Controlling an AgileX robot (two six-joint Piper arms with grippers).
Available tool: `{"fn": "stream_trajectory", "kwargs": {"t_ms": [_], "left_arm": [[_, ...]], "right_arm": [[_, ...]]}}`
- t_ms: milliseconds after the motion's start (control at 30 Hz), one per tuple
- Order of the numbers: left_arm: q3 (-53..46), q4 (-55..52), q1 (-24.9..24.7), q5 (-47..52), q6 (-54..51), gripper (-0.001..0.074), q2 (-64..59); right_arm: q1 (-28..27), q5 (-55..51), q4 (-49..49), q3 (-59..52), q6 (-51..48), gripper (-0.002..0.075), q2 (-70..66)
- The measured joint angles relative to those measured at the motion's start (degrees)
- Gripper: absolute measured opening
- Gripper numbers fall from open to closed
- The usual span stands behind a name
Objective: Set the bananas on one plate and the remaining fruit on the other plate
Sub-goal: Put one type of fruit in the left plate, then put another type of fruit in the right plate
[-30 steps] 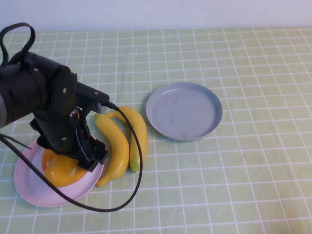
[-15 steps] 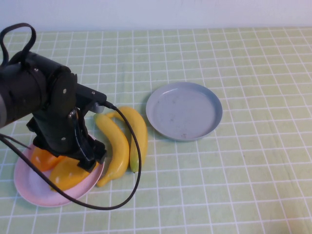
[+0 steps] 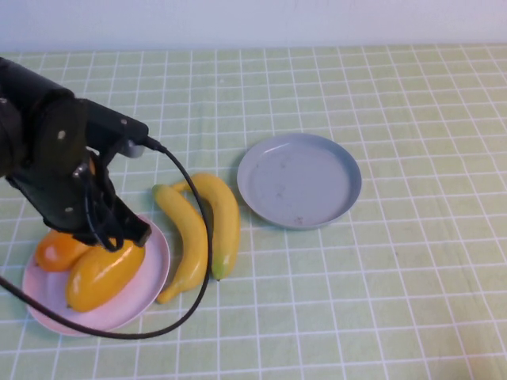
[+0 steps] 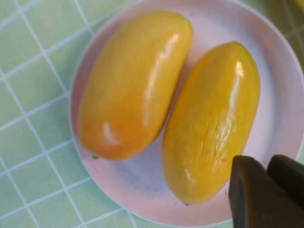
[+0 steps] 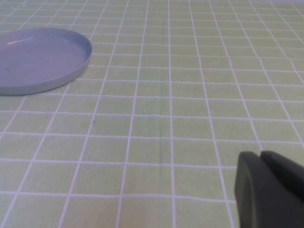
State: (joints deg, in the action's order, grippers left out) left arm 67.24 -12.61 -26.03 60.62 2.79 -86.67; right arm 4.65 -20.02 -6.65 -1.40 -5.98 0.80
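Yellow, two in count: the bananas [image 3: 200,227], lying side by side on the table [image 3: 396,277] from the high view, long axes running away from the robot, between the pink plate [image 3: 150,277] and the empty grey-blue plate [image 3: 299,180]. Just right of the left tool [image 3: 119,236], so nearer that arm; right tool out of sight.

Left wrist view: two mangoes [image 4: 171,104] touching on the pink plate; tool tips pressed together, holding nothing.

Right wrist view: right tool [image 5: 266,178] pressed together too, well apart from the grey-blue plate.
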Motion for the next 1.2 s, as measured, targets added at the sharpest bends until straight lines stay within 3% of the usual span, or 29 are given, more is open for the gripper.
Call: {"fn": "stream_trajectory", "kwargs": {"t_ms": [167,767,1033,1200], "left_arm": [[-1.7,0.4,0.0,-2.0,1.1,0.0014,9.2],[-32.4,6.0,0.0,-22.3,3.4,0.0004,53.3],[-34.2,4.5,0.0,-21.9,3.9,0.0004,58.5],[-39.3,2.6,0.1,-33.3,4.5,0.0004,59.3]], "right_arm": [[0.0,0.0,0.0,0.0,0.0,-0.0015,0.0],[0.0,0.0,0.0,0.0,0.0,-0.0015,0.0],[0.0,0.0,0.0,0.0,0.0,-0.0015,0.0],[0.0,0.0,0.0,0.0,0.0,-0.0015,0.0]]}}
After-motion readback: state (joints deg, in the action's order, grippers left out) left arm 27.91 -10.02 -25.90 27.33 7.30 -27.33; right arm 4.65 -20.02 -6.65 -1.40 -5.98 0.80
